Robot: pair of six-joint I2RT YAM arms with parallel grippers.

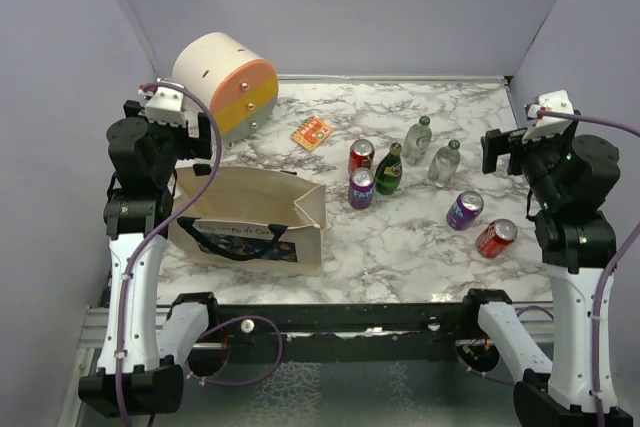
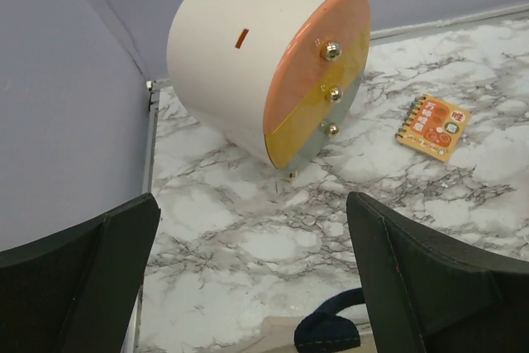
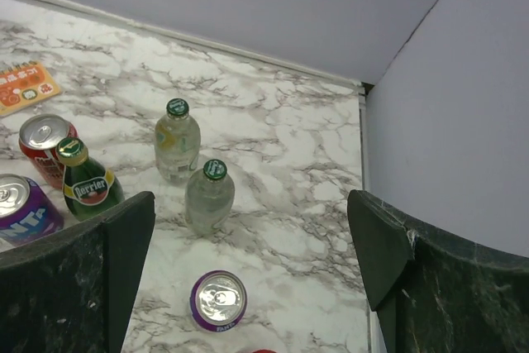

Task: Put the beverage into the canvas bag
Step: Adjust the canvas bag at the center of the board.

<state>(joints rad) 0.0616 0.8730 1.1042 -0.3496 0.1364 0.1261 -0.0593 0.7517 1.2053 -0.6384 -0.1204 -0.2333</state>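
Note:
The beige canvas bag (image 1: 250, 217) with navy handles lies at the near left of the marble table; one handle (image 2: 331, 332) shows in the left wrist view. Beverages stand mid-table: a red can (image 1: 361, 156), a purple can (image 1: 361, 188), a green bottle (image 1: 389, 169) and two clear bottles (image 1: 418, 140) (image 1: 444, 161). A purple can (image 1: 464, 210) and a red can (image 1: 496, 238) stand at the right. My left gripper (image 1: 203, 144) (image 2: 252, 204) hovers open above the bag's far edge. My right gripper (image 1: 494, 152) (image 3: 251, 204) is open, raised right of the bottles, above the right-hand purple can (image 3: 218, 301).
A cream-and-orange drum (image 1: 225, 82) (image 2: 248, 55) sits at the back left. A small orange notebook (image 1: 311, 133) (image 2: 432, 126) lies beside it. Purple walls close the table on three sides. A black rail runs along the near edge.

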